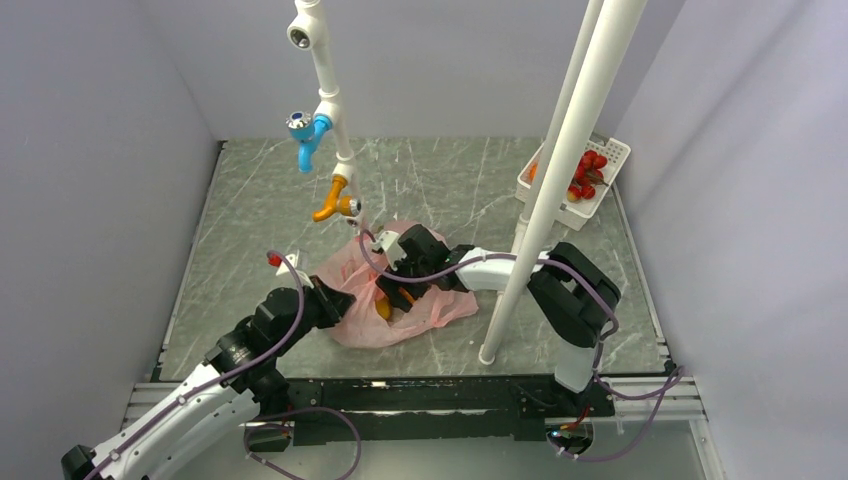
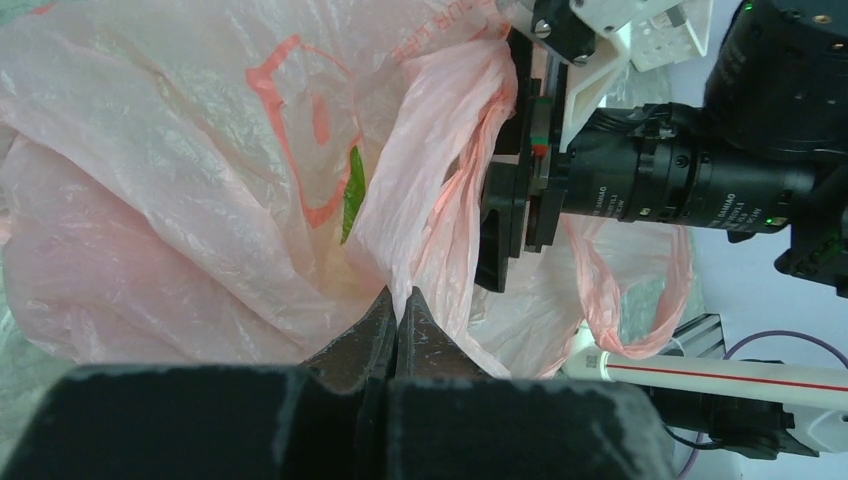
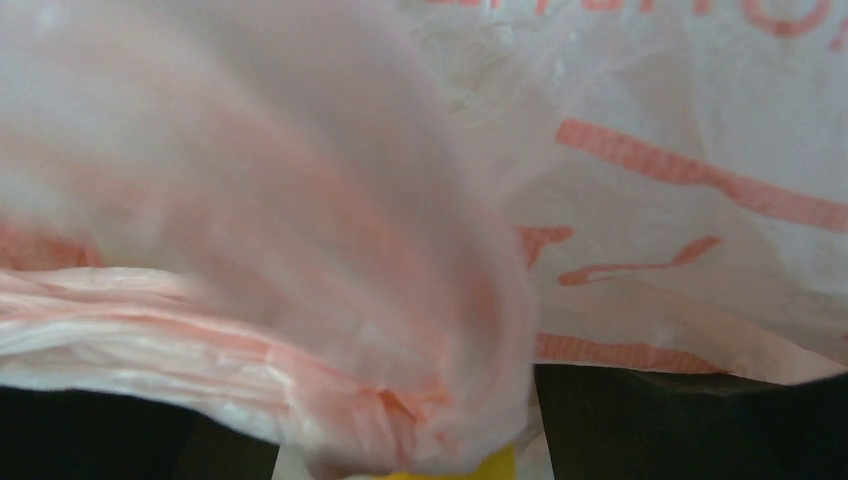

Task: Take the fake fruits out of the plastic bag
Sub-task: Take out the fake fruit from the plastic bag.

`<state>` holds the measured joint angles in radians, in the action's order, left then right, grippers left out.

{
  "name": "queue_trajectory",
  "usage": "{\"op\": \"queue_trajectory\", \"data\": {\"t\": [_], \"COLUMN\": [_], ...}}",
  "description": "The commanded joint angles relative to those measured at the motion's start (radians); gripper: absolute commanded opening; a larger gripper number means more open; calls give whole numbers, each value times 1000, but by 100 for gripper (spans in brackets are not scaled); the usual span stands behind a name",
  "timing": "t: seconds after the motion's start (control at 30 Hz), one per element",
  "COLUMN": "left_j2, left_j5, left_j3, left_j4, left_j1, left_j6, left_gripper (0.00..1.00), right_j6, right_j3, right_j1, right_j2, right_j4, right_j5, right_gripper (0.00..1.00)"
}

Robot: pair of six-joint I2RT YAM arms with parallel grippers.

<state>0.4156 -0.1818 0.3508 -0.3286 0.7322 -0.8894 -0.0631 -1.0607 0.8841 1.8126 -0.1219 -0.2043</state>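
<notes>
The pink plastic bag point(image 1: 420, 300) lies crumpled mid-table. My left gripper point(image 1: 338, 300) is at its left edge; in the left wrist view it point(image 2: 400, 305) is shut on a fold of the bag point(image 2: 200, 200). My right gripper point(image 1: 398, 292) reaches into the bag from the right. In the right wrist view its dark fingers point(image 3: 690, 420) stand apart, bag film point(image 3: 300, 200) drapes over them, and a bit of yellow fruit point(image 3: 455, 466) shows between them. An orange-yellow fruit point(image 1: 383, 308) shows through the bag in the top view.
A white slotted basket point(image 1: 610, 150) at the back right holds red fruits point(image 1: 588, 165). A white pole point(image 1: 545, 200) stands in front of it, its foot right of the bag. A pipe with blue and orange taps point(image 1: 325, 130) hangs over the back of the table.
</notes>
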Motion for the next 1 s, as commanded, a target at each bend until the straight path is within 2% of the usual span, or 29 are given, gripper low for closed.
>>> {"op": "queue_trajectory", "data": {"t": [0.0,0.13,0.3,0.67,0.97], "left_j2": [-3,3,1,19,6], "left_j5": [-9,-8,-10,-13,-42], "left_j3": [-6,6,2,19,52], "left_j4": [8,-8,0,10,10], "left_j1": [-3,-3,-2,-2,-3], "left_j6": [-22,-15,-16,-2,27], "left_gripper": [0,0,0,0,0], "right_j6": [-13,18,60,180,118], "right_j3": [-28,18,60,158,172], "right_j1": [13,10,-31,-239,-226], "right_j2": [18,-46,-128,-253,-322], "right_j4": [40,87,117,189,5], "right_j5": [86,47,-36,-639,-738], "right_gripper": [77,63,35,22,1]}}
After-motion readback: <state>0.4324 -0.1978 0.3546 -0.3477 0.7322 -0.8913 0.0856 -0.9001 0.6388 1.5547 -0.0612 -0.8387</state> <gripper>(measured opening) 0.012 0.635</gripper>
